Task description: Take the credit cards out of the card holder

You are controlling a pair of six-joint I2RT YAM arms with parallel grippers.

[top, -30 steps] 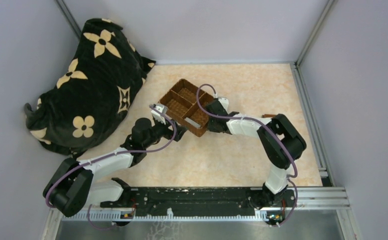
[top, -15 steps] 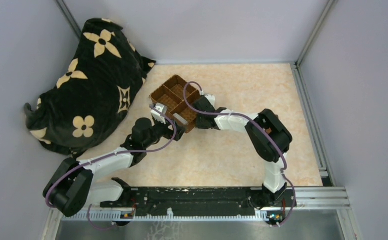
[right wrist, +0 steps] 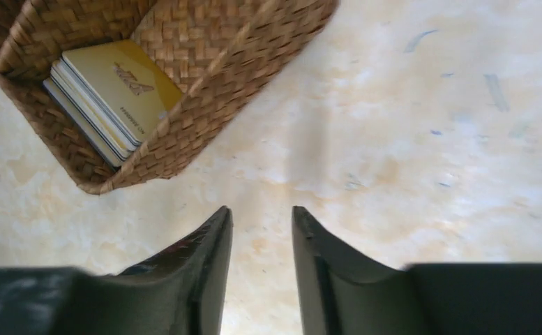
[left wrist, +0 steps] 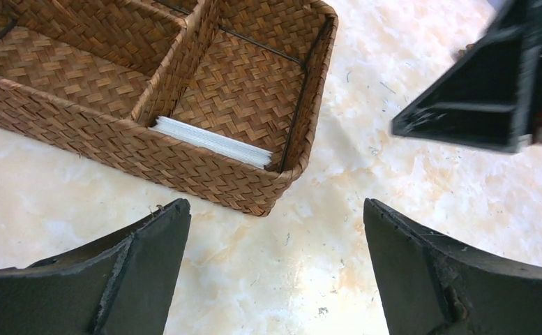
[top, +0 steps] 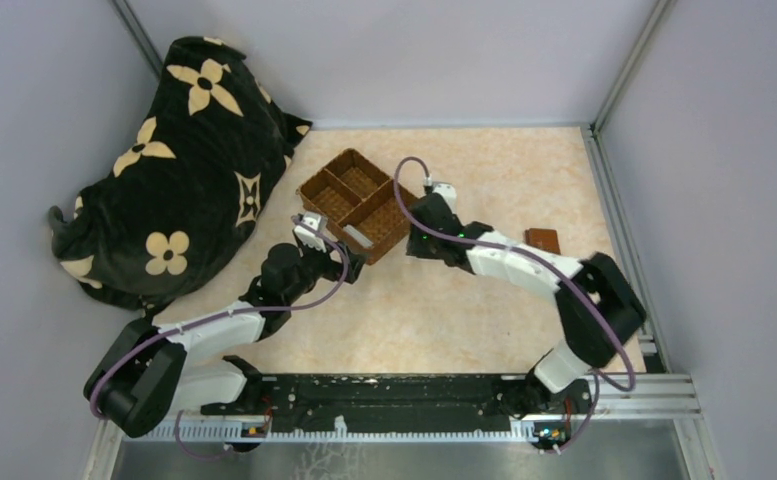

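The credit cards point(right wrist: 111, 98) lie stacked in the near compartment of a woven basket point(right wrist: 240, 70), a gold-tan one on top; from the left wrist they show as a whitish stack point(left wrist: 212, 142). The reddish-brown card holder point(top: 542, 240) lies flat on the table, behind the right forearm. My left gripper point(left wrist: 276, 204) is open and empty, just in front of the basket's near wall point(left wrist: 79, 122). My right gripper point(right wrist: 261, 209) is open with bare table between its fingers, a little off the basket's right corner. From above, the cards point(top: 357, 237) sit between the left gripper point(top: 356, 262) and right gripper point(top: 411, 245).
The three-compartment basket point(top: 324, 170) stands at the table's middle back. A big black cloth bag with cream flower motifs point(top: 184, 150) fills the back left, close to the basket. Metal frame rails run along the right and near edges.
The right gripper slid the basket leftwards and back, then drew away and began to open. The left gripper opened a little wider. The card holder now shows fully.
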